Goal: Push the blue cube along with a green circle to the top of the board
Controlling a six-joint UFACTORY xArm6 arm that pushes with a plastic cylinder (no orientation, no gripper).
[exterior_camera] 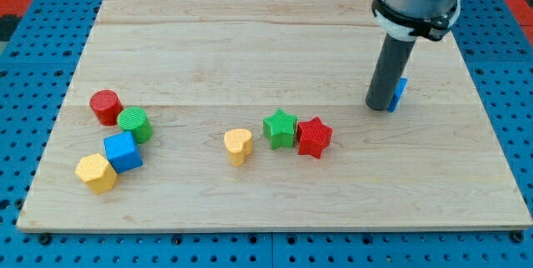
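The blue cube (123,152) sits at the board's lower left, touching the green circle (134,124) just above it. My tip (380,106) rests on the board far off at the view's right, well away from both. A second blue block (400,92) is mostly hidden behind the rod, right beside my tip; its shape cannot be made out.
A red circle (106,106) touches the green circle's upper left. A yellow block (96,173) touches the blue cube's lower left. A yellow heart (238,146), green star (281,128) and red star (314,137) lie mid-board. The wooden board (250,43) sits on a blue pegboard.
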